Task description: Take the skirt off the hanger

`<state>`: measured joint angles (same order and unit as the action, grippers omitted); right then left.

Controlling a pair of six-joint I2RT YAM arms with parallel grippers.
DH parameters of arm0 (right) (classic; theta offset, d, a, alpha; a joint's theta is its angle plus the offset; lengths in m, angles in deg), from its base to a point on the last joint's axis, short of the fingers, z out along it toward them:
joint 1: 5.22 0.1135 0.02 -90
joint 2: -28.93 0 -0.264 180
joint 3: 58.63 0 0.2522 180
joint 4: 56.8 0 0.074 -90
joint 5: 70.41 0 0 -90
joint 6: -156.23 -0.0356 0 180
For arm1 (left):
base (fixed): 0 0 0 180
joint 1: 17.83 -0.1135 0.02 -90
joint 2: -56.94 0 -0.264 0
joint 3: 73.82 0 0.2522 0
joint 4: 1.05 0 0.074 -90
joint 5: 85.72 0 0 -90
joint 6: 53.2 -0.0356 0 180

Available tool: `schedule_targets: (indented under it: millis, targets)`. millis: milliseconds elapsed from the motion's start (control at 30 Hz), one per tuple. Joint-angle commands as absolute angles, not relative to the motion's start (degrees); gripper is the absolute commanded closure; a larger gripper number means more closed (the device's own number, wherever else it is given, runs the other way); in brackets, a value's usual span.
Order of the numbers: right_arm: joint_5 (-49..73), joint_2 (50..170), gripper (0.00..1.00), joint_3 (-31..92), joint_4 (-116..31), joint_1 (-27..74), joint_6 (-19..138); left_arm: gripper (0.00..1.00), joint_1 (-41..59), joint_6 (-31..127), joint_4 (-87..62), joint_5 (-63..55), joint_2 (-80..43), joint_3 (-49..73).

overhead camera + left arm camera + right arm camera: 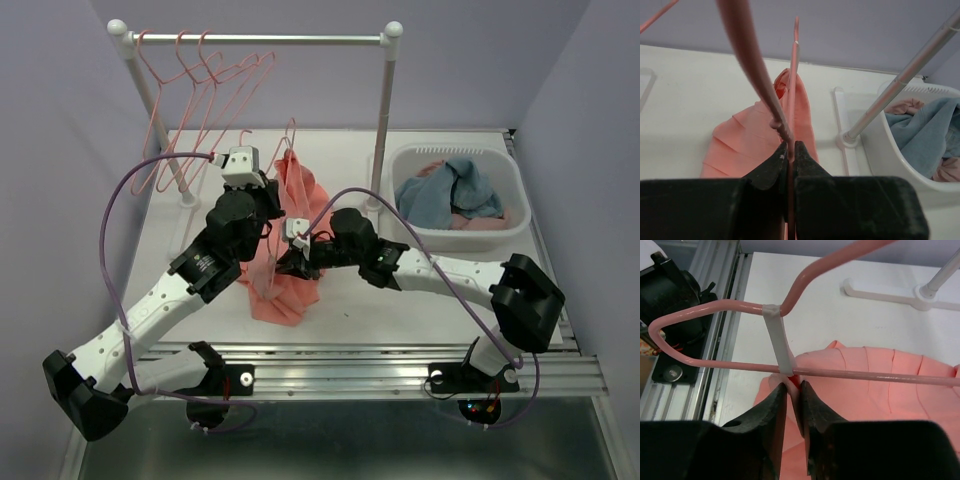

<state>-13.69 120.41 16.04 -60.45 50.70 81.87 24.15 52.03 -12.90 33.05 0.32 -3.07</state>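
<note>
Nearest to us, the right gripper (794,386) has its fingers drawn almost together on the skirt's hanging strap. The pinch sits just under the bottom bar of the hanger (865,374), right on the white strap (780,345) that loops over the wire. The pink skirt hangs from that bar near the middle of the table (420,300), with its lower pleats piled on the surface. A little farther in, the left gripper (789,149) is clamped narrow on the hanger's wire and holds it upright above the cloth. We judge the step in hand to be pulling the waistband free while the hanger is braced. To do it well, we should hold the left arm steady and let the right arm do the travelling. The right arm should draw the cloth down and toward the near edge, along the strap rather than across it, so the fabric slips out instead of dragging the wire with it. We cannot tell how firmly the strap catches, so a slow, even pull is safer than a jerk. If the hanger begins to twist in the left fingers, we should pause. To the right, well apart, the basket (500,232) holds blue clothes (450,190). At the far edge stands the rack (260,39) with spare hangers (190,110), and our pull should stay clear of its post.
</note>
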Motion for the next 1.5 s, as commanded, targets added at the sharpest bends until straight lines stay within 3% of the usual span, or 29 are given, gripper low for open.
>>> schedule_targets:
  millis: [0,33,200,467,1000,1267,1467]
  targets:
    - [-12.50,118.75,0.84,14.46,-63.34,51.11,81.00,1.00,24.45,53.51,-5.41,36.09,1.66,-1.44]
    - [-11.80,117.71,0.99,13.59,-64.13,51.11,80.74,1.00,24.45,53.16,-5.50,36.36,1.57,-1.52]
    - [-7.14,114.89,0.99,12.96,-63.61,51.11,80.82,1.00,24.45,50.78,-3.31,41.62,0.17,-3.19]
    - [-9.94,111.46,0.99,13.40,-57.73,53.31,83.72,1.00,24.45,51.04,2.94,49.80,-8.43,-1.71]
    - [-7.83,105.74,0.99,10.33,-54.12,57.53,85.48,1.00,23.92,48.93,10.76,60.87,-11.61,-3.02]
    - [-1.78,107.32,0.99,7.60,-55.26,57.53,81.62,1.00,23.92,51.04,4.36,58.16,-9.60,-0.12]
    - [13.15,109.17,0.99,5.05,-56.57,57.53,77.84,1.00,23.83,54.89,-9.41,46.48,-5.47,2.96]
